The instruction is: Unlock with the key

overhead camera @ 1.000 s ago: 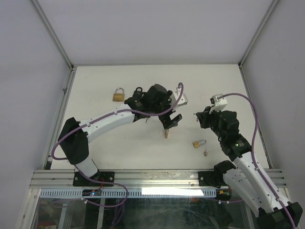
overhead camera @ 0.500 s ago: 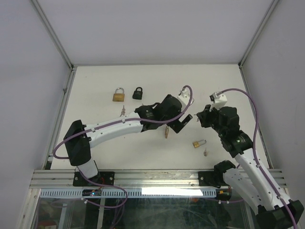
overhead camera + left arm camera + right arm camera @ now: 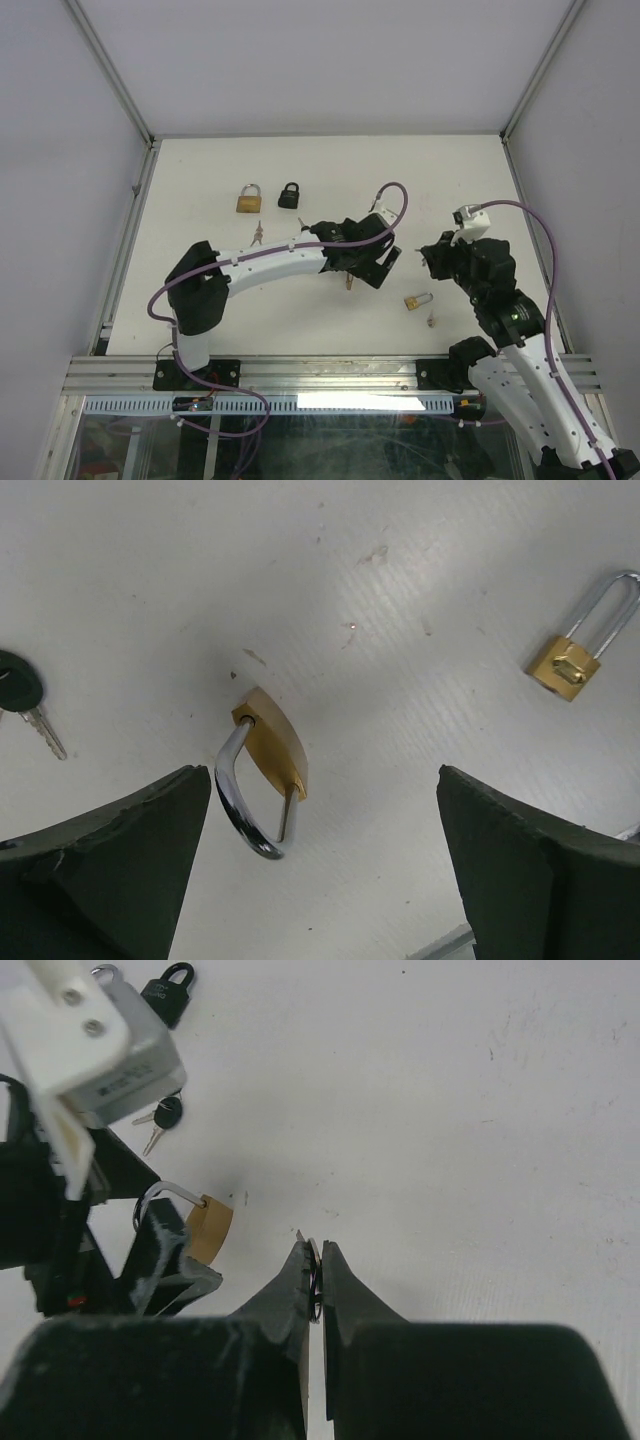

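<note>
Now left gripper (image 3: 320,865) is hovering spread over the padlock (image 3: 268,752). At three o'clock, right gripper (image 3: 315,1260) is pinching the key (image 3: 300,1235)

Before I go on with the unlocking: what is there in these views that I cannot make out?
Right wrist view: the right pincer is shut on a metal sliver; its fingers hide the rest, so key or ring is unclear.
Top view: the brass padlock is mostly hidden beneath the left pincer.
Left wrist view: no keyhole shows on that padlock; the black-headed key is cut off by the left edge.
</note>
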`<state>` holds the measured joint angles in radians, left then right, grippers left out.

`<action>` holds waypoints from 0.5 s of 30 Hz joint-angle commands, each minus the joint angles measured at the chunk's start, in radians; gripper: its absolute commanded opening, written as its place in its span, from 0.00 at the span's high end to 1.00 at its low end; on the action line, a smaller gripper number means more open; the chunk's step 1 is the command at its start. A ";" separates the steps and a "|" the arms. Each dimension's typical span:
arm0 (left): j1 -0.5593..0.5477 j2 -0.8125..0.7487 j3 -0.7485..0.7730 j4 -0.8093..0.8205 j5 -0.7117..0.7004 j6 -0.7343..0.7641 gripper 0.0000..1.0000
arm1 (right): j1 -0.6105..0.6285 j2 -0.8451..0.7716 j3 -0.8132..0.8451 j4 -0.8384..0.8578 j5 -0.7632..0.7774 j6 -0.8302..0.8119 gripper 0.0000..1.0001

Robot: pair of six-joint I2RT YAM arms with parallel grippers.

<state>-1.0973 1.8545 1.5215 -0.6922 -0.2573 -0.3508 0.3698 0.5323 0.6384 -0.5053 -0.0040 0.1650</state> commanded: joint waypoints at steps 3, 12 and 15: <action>0.028 0.077 0.033 -0.061 -0.014 -0.084 0.01 | -0.004 -0.058 0.038 -0.025 0.015 0.047 1.00; 0.058 0.102 -0.006 -0.031 -0.021 -0.094 0.09 | -0.003 -0.106 0.035 -0.044 0.021 0.076 1.00; 0.060 0.106 -0.010 -0.018 -0.016 -0.083 0.13 | -0.004 -0.109 0.029 -0.040 0.016 0.080 1.00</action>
<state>-1.0451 1.9617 1.5082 -0.7536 -0.2615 -0.4282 0.3698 0.4366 0.6384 -0.5720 0.0109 0.2237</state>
